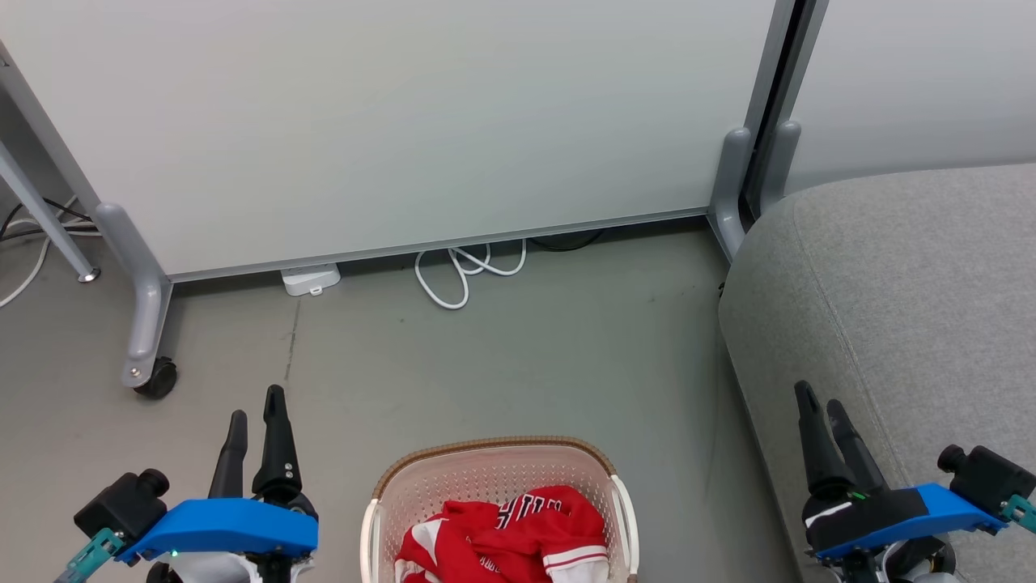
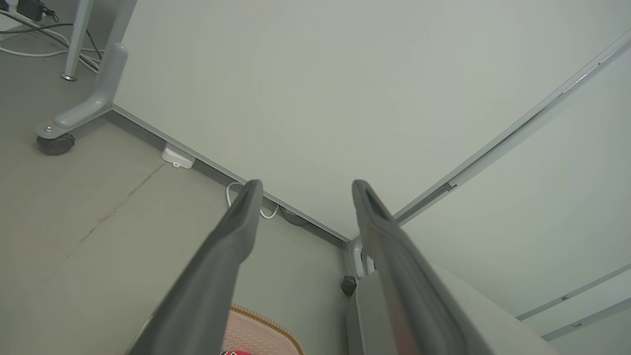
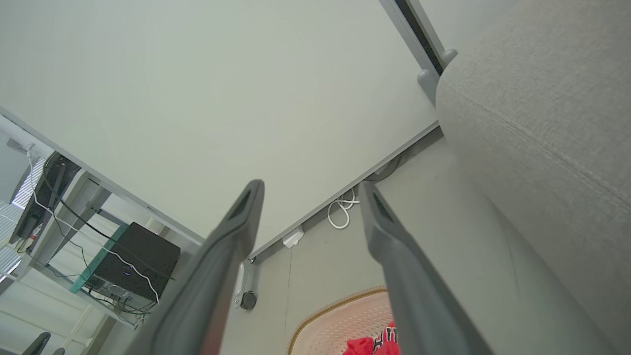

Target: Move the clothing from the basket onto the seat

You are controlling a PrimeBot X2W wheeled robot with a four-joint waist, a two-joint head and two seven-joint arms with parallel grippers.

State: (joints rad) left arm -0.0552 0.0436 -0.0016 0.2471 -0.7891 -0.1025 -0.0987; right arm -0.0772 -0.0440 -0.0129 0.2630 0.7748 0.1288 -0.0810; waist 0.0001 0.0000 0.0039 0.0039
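1. Head view. The basket (image 1: pixel 486 446) stands on the floor (image 1: pixel 526 348) at the bottom middle, between the two arms. The clothing (image 1: pixel 503 534) lies bunched inside it, against the near wall and right side, leaving the far wall bare. The heap's long axis runs roughly left to right across the basket. The sofa (image 1: pixel 914 308) is on the robot's right, its rounded edge just beside the basket's right side, with a strip of floor between. The left gripper (image 1: pixel 256 405) hovers over the floor left of the basket, fingers parted and empty. The right gripper (image 1: pixel 817 398) hangs at the sofa's near edge, fingers parted and empty.

2. Left wrist view. The left gripper (image 2: pixel 306 186) has its jaws wide with nothing between them. The basket (image 2: pixel 256 335) rim and a sliver of the clothing (image 2: pixel 231 352) sit at the bottom edge, below and behind the fingertips. The sofa (image 2: pixel 493 325) is at lower right.

3. Right wrist view. The right gripper (image 3: pixel 310 187) has its jaws wide and empty. The basket (image 3: pixel 340 320) and clothing (image 3: pixel 374 342) are at the bottom edge, and the sofa (image 3: pixel 542 123) is along the right.

4. Judgement. The clothing lies inward of and below both grippers. The left looks slightly nearer, while the right is on the sofa side. No transfer has started.
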